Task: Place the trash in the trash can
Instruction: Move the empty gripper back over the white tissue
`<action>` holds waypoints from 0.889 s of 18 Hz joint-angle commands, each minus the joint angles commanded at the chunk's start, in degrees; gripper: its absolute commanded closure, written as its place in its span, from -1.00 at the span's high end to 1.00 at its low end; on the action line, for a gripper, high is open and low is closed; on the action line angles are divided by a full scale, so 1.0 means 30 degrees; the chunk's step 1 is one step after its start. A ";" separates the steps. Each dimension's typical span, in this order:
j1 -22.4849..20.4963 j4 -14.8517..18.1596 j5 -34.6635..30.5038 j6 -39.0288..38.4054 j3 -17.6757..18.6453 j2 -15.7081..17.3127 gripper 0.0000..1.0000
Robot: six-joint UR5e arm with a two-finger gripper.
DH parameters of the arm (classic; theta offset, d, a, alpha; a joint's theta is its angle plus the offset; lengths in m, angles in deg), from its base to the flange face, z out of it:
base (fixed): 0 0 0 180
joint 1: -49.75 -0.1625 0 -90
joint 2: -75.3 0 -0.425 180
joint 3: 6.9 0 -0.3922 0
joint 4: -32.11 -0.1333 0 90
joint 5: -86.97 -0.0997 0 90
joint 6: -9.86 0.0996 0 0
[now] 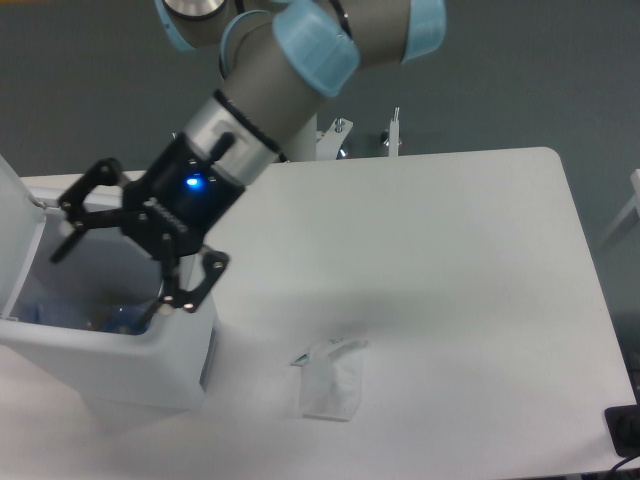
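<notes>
the end effector [105, 250] hangs over the open top of the trash can [120, 365] at the left edge of the table [450, 280], its two black fingers [190, 285] spread wide apart with nothing between them, a blue light glowing on its body. inside the trash can, low down beneath the end effector, lies a blurred bluish shape that looks like the bottle [115, 318], though its outline is hard to make out. the trash can's lid [15, 235] stands raised on the far left side of the trash can. the pouch [330, 378] lies flat on the table to the right of the trash can, well apart from it and from the end effector.
</notes>
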 joint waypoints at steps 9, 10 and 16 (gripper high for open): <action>-0.2522 0.0058 -0.0087 0.0645 0.0087 -0.1081 1.00; -0.2871 0.0030 -0.0987 0.0732 0.0232 -0.1374 1.00; -0.2934 0.0059 -0.3515 0.1465 0.0526 -0.2372 1.00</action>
